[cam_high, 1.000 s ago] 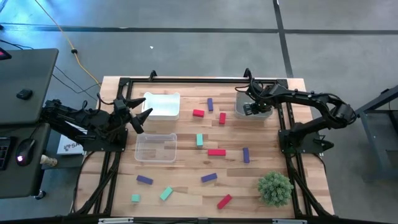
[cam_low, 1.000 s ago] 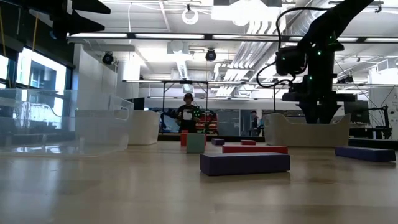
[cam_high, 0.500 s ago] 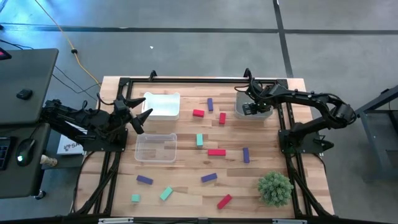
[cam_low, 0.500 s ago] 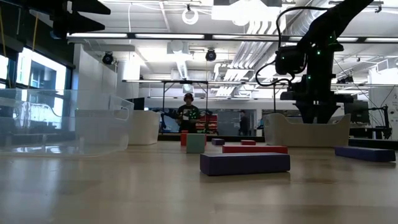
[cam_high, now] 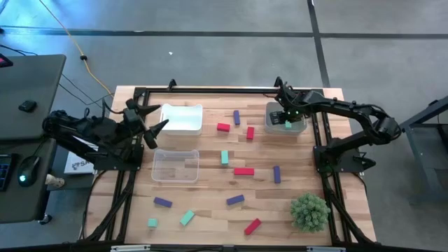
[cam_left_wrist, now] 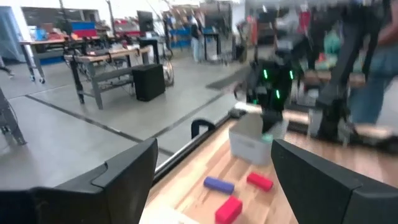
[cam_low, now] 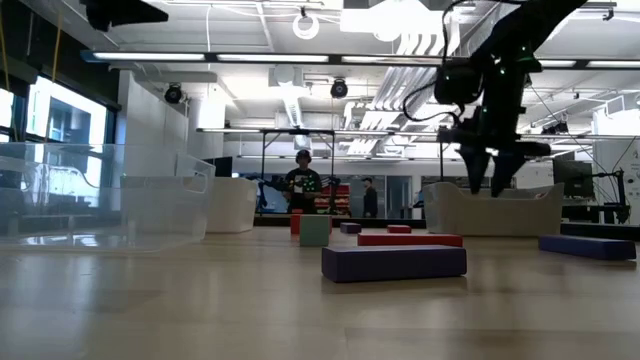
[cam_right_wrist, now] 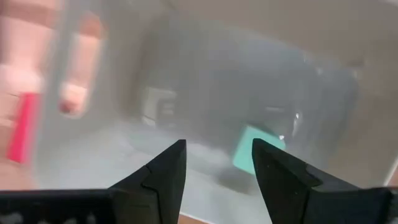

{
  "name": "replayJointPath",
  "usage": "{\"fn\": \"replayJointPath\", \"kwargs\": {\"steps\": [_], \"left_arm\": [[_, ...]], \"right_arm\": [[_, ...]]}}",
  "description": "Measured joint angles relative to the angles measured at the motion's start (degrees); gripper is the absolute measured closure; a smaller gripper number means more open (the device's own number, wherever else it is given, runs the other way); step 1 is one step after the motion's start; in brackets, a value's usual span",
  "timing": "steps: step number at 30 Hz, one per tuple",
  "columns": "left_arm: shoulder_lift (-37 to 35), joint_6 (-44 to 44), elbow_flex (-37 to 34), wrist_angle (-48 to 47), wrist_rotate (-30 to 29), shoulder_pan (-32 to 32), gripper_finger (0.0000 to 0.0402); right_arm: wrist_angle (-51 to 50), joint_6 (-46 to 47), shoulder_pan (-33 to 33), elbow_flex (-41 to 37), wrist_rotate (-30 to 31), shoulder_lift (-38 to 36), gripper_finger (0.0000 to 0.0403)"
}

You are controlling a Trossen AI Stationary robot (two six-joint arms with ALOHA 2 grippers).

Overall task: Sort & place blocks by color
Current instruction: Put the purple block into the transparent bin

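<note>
Red, purple and teal-green blocks lie flat and scattered on the wooden table, among them a red one (cam_high: 243,171), a purple one (cam_high: 235,200) and a teal one (cam_high: 225,157). One teal block (cam_right_wrist: 258,149) lies on the floor of the clear bin (cam_high: 275,127) at the far right. My right gripper (cam_right_wrist: 217,146) hangs open just above that bin, pointing down, with nothing between its fingers; the low view shows it too (cam_low: 486,172). My left gripper (cam_high: 157,133) stands open and level at the table's left, beside the white bin (cam_high: 183,117).
A clear empty bin (cam_high: 176,166) stands left of centre. A bushy green plant ball (cam_high: 310,211) sits near the right front corner. A black frame (cam_high: 210,89) runs along the table's far edge. A person (cam_low: 301,180) stands in the room behind.
My right gripper has risen out of the far right bin, so its fingers now hang clear above the rim, and the teal block shows lying inside. My left gripper has risen a little and rolled slightly, staying open.
</note>
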Motion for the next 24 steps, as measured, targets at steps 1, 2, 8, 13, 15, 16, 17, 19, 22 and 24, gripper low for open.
{"fn": "replayJointPath", "kwargs": {"steps": [1, 2, 8, 13, 15, 16, 17, 19, 22, 24], "left_arm": [[0.8, 0.0, 1.2, -2.2, 0.5, 0.0, 0.0096], [1.5, 0.0, 2.3, -4.0, 1.2, 0.0, 0.0096], [6.1, -1.8, 7.7, -13.3, 7.9, 0.0, 0.0096], [9.1, -4.9, 10.0, -20.7, 17.0, 0.0, 0.0096], [10.3, -6.3, 10.1, -23.0, 21.2, 0.0, 0.0096], [10.8, -7.0, 10.1, -23.9, 23.3, 0.0, 0.0096], [11.3, -7.6, 10.1, -24.7, 25.5, 0.0, 0.0096], [12.4, -9.0, 10.1, -25.7, 29.2, 0.0, 0.0096], [14.1, -10.8, 10.1, -26.7, 33.8, 0.0, 0.0096], [15.4, -12.1, 10.1, -26.8, 36.0, 0.0, 0.0096]], "right_arm": [[-0.1, -0.4, 0.0, 0.9, 0.3, 0.0, 0.0229], [-0.1, -0.5, 0.0, 1.8, 0.3, 0.0, 0.0229], [-0.8, -2.0, 0.0, 7.2, 1.6, 0.0, 0.0229], [-1.8, -2.4, 0.0, 11.2, 1.9, 0.0, 0.0229], [-1.8, -2.7, 0.4, 12.3, 1.9, 0.0, 0.0229], [-1.8, -2.7, 0.6, 12.8, 2.0, 0.0, 0.0229], [-1.8, -2.8, 1.0, 13.2, 2.1, 0.0, 0.0229], [-1.7, -3.2, 1.7, 13.8, 2.2, 0.0, 0.0229], [-1.7, -3.1, 2.7, 13.8, 2.2, 0.0, 0.0229], [-1.7, -3.2, 3.3, 13.8, 2.2, 0.0, 0.0229]]}}
